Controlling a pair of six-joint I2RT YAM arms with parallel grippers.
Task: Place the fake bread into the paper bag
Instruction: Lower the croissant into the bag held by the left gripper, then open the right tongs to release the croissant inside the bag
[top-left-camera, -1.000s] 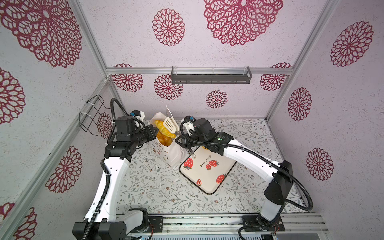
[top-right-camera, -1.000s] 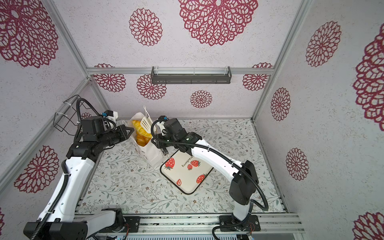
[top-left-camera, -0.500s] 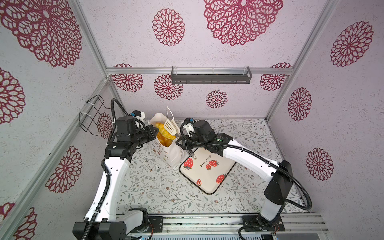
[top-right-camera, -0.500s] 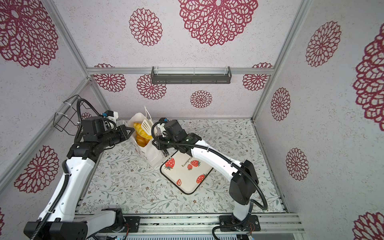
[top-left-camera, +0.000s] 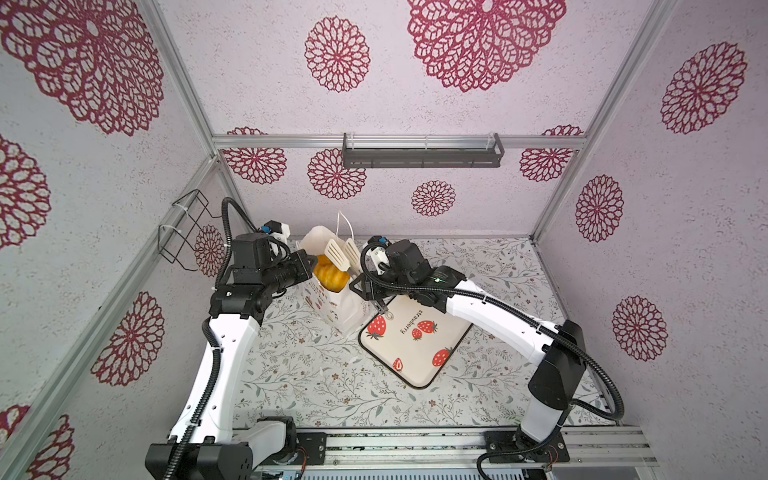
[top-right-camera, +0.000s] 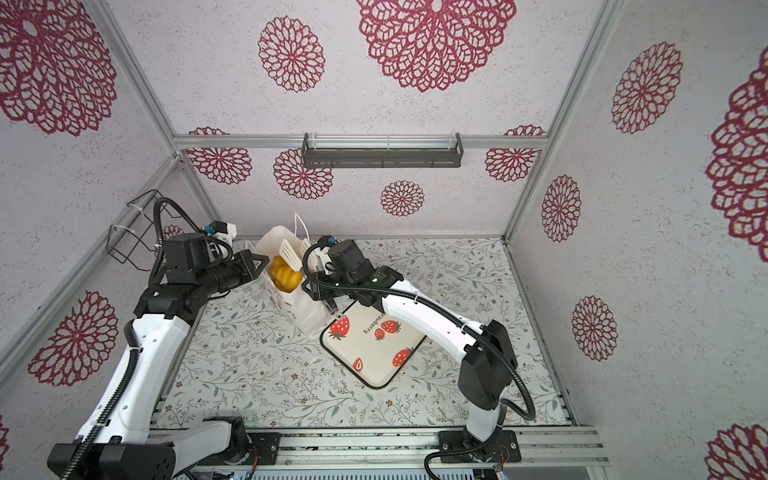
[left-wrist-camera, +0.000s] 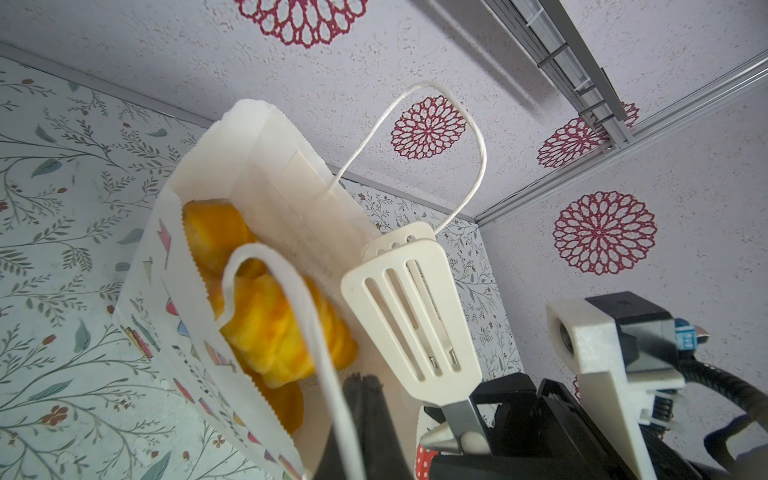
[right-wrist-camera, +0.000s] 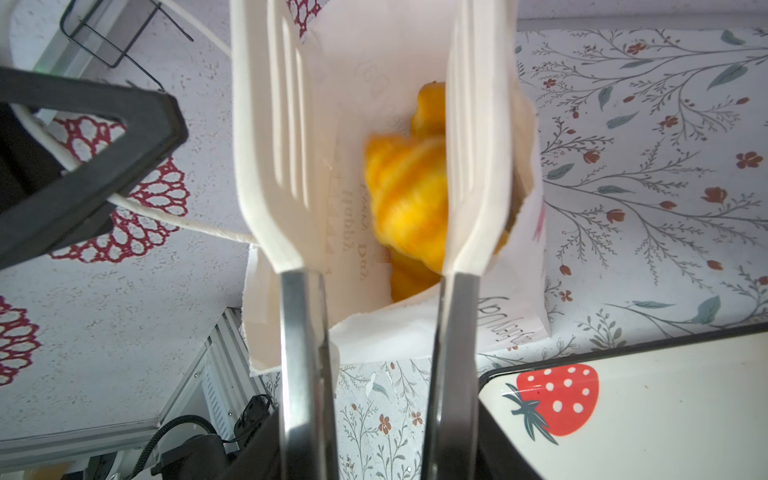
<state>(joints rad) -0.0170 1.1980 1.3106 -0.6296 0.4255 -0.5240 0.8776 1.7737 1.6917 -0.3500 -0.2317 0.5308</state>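
Where the bread lies: fake bread (top-left-camera: 330, 276) is heaped inside the paper bag (top-left-camera: 345, 307), just left of centre in both top views. The topmost croissant (right-wrist-camera: 407, 187) is blurred, just below the rim. No bread shows on the tray (top-left-camera: 419, 357) or the table (top-left-camera: 311, 374).
Left gripper (top-left-camera: 305, 266): jaws together, pinching the bag's near cord handle (left-wrist-camera: 251, 249), which holds the mouth open.
Right gripper (top-left-camera: 362, 286): jaws clamped on the metal arms of the tongs (left-wrist-camera: 411, 324). The white slotted blades stand apart over the bag mouth with nothing between them.
Bread handling (judged): glossy and rounded, probably light and hard, so likely to skid off flat blades. Take it across the thick middle, not the tapered horns.
Bag handling (judged): thin paper, light, creases and tips easily. Hold by the cord or rim fold, not the wall.
Tray position: lower right of the bag. Cannot tell whether it touches the base or sits just beside it.
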